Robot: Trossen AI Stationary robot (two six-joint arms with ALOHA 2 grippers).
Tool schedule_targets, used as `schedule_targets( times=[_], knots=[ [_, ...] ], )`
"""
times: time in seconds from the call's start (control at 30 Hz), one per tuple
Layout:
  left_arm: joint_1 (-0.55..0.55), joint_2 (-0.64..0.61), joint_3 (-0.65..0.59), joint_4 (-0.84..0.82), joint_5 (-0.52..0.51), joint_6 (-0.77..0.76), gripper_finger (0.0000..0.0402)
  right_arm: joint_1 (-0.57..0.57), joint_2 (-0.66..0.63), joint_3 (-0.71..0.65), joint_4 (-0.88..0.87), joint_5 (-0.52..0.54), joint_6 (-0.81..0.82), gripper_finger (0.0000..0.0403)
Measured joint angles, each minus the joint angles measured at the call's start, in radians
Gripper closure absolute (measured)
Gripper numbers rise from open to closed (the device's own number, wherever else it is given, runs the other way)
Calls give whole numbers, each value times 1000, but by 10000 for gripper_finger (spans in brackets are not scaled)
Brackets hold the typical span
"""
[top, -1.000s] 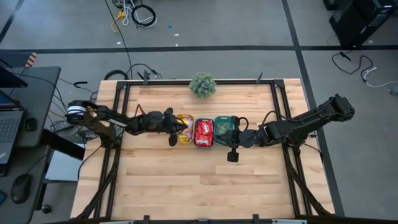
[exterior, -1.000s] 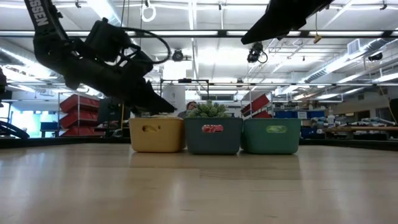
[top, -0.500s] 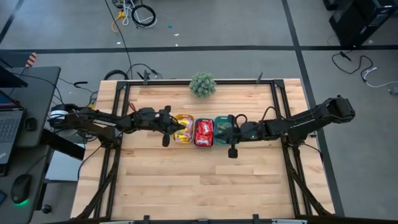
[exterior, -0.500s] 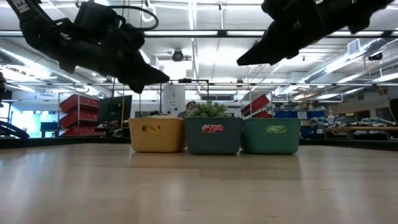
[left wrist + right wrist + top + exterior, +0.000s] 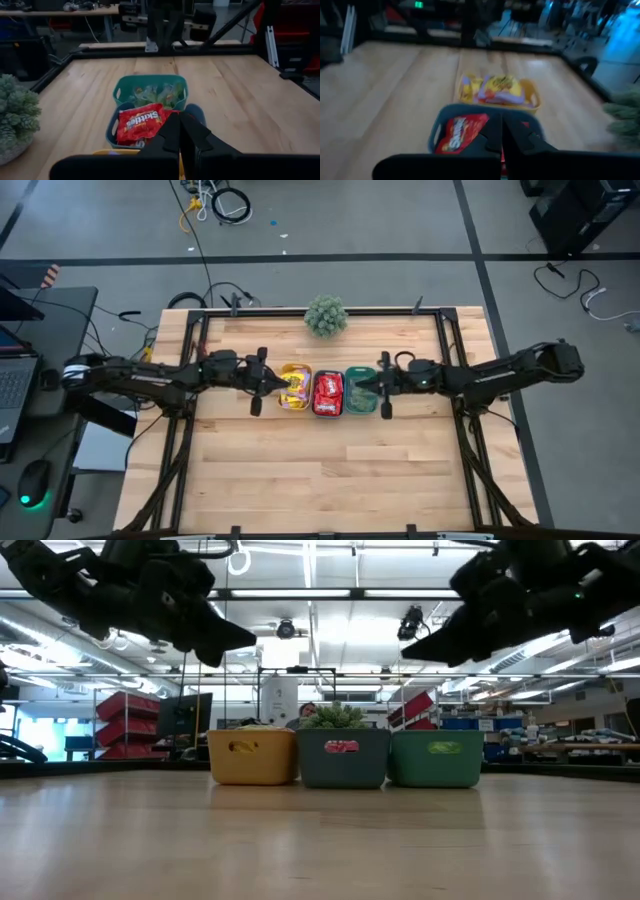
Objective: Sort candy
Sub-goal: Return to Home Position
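Three trays stand in a row at mid-table: a yellow tray (image 5: 294, 387) with yellow candy (image 5: 497, 90), a dark teal tray (image 5: 327, 393) with red candy (image 5: 140, 122), and a green tray (image 5: 360, 390) with pale green candy (image 5: 152, 94). My left gripper (image 5: 277, 385) hovers shut above the yellow tray's left end (image 5: 245, 637). My right gripper (image 5: 364, 386) hovers shut above the green tray (image 5: 410, 650). Both sets of shut fingers (image 5: 180, 125) (image 5: 501, 127) hold nothing.
A spiky green plant ball (image 5: 326, 315) sits at the table's far edge, behind the trays. Bare wooden table (image 5: 320, 470) stretches from the trays to the near edge. A dark metal frame (image 5: 190, 360) runs along the table's sides.
My left gripper has risen from the yellow tray and drawn back toward the table's left edge. My right gripper has swung from in front of the trays toward the far edge and sunk, now level above the green tray. The trays have not moved.
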Motion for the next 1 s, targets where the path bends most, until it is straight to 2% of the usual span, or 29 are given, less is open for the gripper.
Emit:
schedule_targets(
  times=[0.3, 0.43, 0.53, 0.83, 0.93, 1.0],
  knots=[
    [4, -73, -143, 214, -2, -29, 401, -70, -296, -177, 16, -2, 34, 403],
    [7, -132, -175, 212, -3, -50, 401, -85, -418, -241, -11, 23, 58, 403],
    [12, -196, -179, 148, -3, -55, 401, -87, -497, -246, -119, 72, 69, 403],
    [16, -423, -179, -135, -66, -31, 401, -84, -676, -246, -309, 108, 70, 403],
    [16, -491, -180, -184, -66, -27, 401, -84, -723, -246, -350, 108, 69, 403],
    [16, -525, -202, -145, -59, -25, 401, -84, -747, -246, -369, 108, 66, 403]
  ],
)
